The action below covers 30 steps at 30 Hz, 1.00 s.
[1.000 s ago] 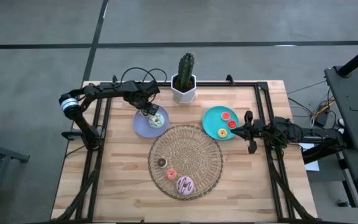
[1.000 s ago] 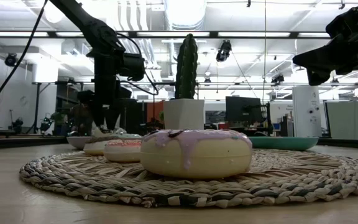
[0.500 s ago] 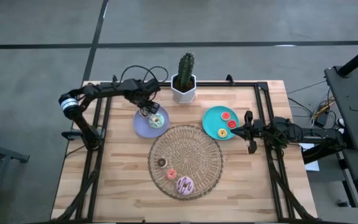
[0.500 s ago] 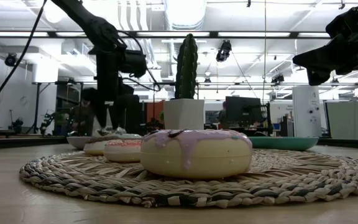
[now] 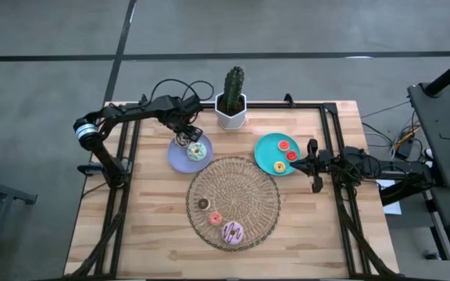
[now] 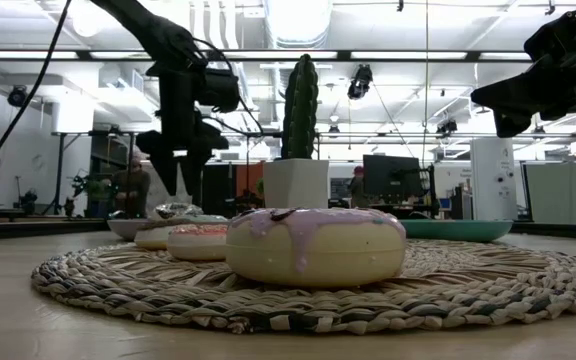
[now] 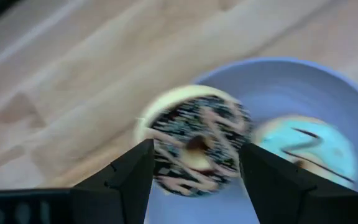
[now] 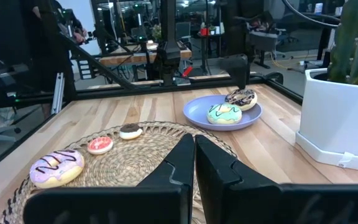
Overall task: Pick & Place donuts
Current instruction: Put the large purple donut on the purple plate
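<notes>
My left gripper (image 5: pixel 184 136) hangs open just above the lavender plate (image 5: pixel 176 159). In the left wrist view its fingers (image 7: pixel 124 177) stand on either side of the brown-white donut (image 7: pixel 194 144) without touching it. That donut lies tilted over the rim of the plate beside the white-green donut (image 7: pixel 307 148). The pink donut (image 5: pixel 233 231), a small red-iced one (image 5: pixel 216 218) and a dark brown one (image 5: pixel 203 204) lie on the wicker mat (image 5: pixel 244 183). Three tiny donuts (image 5: pixel 285 154) sit on the teal plate (image 5: pixel 266 156). My right gripper (image 5: pixel 312 167) waits shut, raised, to the right of the teal plate.
A cactus in a white pot (image 5: pixel 231 108) stands at the table's far edge between the two plates, close to my left arm. Black frame rails (image 5: pixel 336 148) run along the table's sides. Bare wood (image 5: pixel 143 218) lies to the left of the mat.
My left gripper has risen straight up from the lavender plate and now hangs clear above it. The brown-white donut has stayed on the plate beside the white-green one.
</notes>
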Available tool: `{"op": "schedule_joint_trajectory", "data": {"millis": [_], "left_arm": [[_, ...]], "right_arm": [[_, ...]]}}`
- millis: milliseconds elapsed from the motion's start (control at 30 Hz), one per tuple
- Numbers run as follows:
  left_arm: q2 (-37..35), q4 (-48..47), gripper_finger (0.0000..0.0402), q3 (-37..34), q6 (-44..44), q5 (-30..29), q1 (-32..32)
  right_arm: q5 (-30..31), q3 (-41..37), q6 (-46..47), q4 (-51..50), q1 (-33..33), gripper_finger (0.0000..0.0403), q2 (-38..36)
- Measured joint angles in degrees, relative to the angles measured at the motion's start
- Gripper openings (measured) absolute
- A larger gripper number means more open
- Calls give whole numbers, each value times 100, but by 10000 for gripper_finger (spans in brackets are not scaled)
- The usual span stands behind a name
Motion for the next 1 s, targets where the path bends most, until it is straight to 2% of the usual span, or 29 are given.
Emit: {"op": "schedule_joint_trajectory", "data": {"millis": [300,733,1000], "left_arm": [[0,-34,207,361,40,414,-537],[0,-16,207,1166,183,441,-1633],[-2,-31,207,1315,138,438,-2205]], "right_arm": [[1,-1,0,0,0,8,0],[1,1,0,0,0,9,0],[0,1,0,2,0,9,0]]}}
